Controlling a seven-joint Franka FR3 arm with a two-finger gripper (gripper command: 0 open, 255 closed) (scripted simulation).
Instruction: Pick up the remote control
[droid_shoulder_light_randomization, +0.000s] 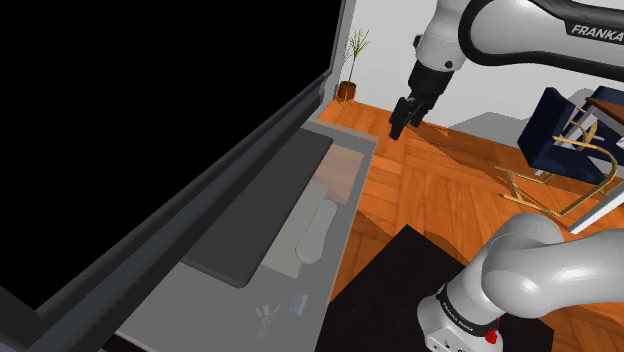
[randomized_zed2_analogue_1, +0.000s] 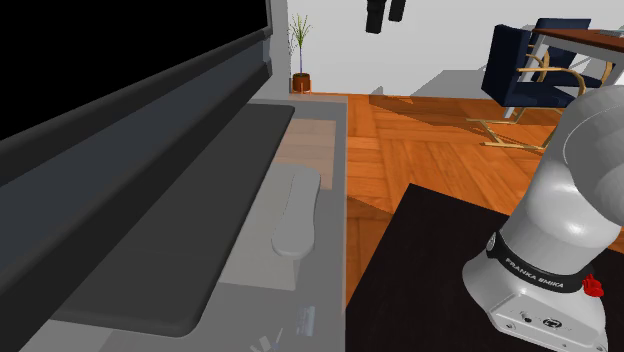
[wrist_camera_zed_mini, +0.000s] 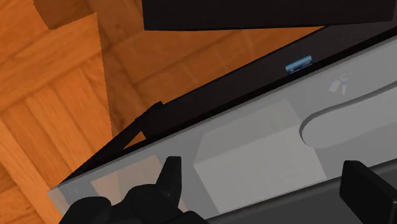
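The remote control (droid_shoulder_light_randomization: 315, 232) is a pale grey, rounded bar lying lengthwise on the grey cabinet top (droid_shoulder_light_randomization: 300, 330), beside the screen's dark base slab (droid_shoulder_light_randomization: 258, 208). The second exterior view has the remote control (randomized_zed2_analogue_1: 296, 212) near the cabinet's floor-side edge. My black gripper (droid_shoulder_light_randomization: 400, 120) hangs high in the air, beyond the remote's far end and over the cabinet's edge by the wood floor. In the wrist view the gripper (wrist_camera_zed_mini: 264, 191) is open, its fingers (wrist_camera_zed_mini: 170, 181) wide apart with nothing between them, and the remote control (wrist_camera_zed_mini: 350, 121) lies well off to the side.
A large black screen (droid_shoulder_light_randomization: 150, 120) runs along the cabinet's far side. Small keys (droid_shoulder_light_randomization: 270, 312) lie near the cabinet's near end. A pale box (wrist_camera_zed_mini: 248, 159) sits below the gripper. A blue chair (droid_shoulder_light_randomization: 560, 140) and a potted plant (droid_shoulder_light_randomization: 350, 70) stand on the wood floor (droid_shoulder_light_randomization: 440, 190).
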